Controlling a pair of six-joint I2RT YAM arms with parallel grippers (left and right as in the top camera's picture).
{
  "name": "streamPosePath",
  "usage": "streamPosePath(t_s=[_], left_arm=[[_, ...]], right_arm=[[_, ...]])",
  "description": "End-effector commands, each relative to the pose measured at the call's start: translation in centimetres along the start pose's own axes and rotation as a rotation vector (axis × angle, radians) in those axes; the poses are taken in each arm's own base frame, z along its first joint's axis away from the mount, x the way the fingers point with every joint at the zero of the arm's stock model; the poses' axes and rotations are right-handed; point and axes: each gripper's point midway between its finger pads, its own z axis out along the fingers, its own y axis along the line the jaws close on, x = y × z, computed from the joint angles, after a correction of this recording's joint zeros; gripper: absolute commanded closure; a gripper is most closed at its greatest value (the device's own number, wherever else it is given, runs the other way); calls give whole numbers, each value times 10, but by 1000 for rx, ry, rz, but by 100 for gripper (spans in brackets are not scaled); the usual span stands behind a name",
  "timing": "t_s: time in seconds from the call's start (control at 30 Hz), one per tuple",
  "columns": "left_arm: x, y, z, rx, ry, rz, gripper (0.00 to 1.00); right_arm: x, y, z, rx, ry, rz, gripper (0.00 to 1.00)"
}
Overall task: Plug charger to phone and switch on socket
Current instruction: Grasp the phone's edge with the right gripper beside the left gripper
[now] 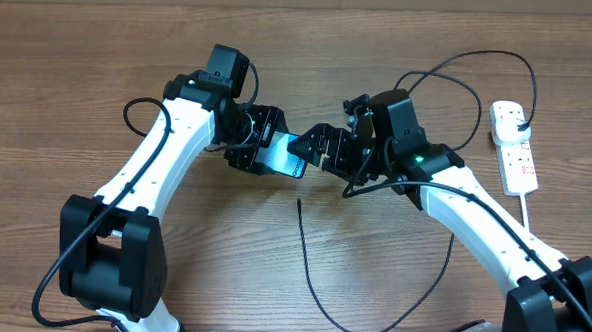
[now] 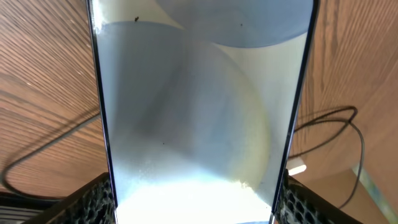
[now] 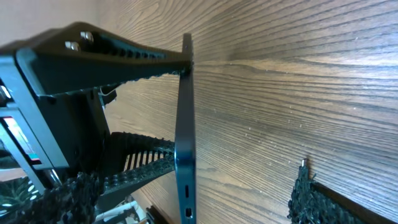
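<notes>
The phone [image 1: 283, 153], its screen lit teal, is at the middle of the table [image 1: 281, 45], clamped across its width between the fingers of my left gripper [image 1: 267, 145], which is closed part way onto it. My right gripper [image 1: 315, 150] faces the phone's end from the other side with its jaws spread as wide as they go; there is a finger on either side of the phone, neither touching it, and the gripper holds nothing. The charger [image 1: 305, 266] lies loose on the wood with its tip just below both grippers, and the socket [image 1: 515, 148] rests well apart near the table's right edge.
</notes>
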Motion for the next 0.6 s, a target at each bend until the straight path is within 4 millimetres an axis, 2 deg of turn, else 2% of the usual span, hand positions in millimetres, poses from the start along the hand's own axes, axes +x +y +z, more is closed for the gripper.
streamPosePath(t_s=[0.0, 0.33, 0.57], left_arm=[[19, -5, -13, 42, 53, -23, 96], [36, -7, -11, 44, 123, -10, 96], [46, -5, -8, 32, 136, 10, 96]], right_arm=[[-3, 7, 0, -2, -15, -29, 0], [1, 6, 7, 43, -31, -48, 1], [0, 4, 9, 70, -49, -55, 17]])
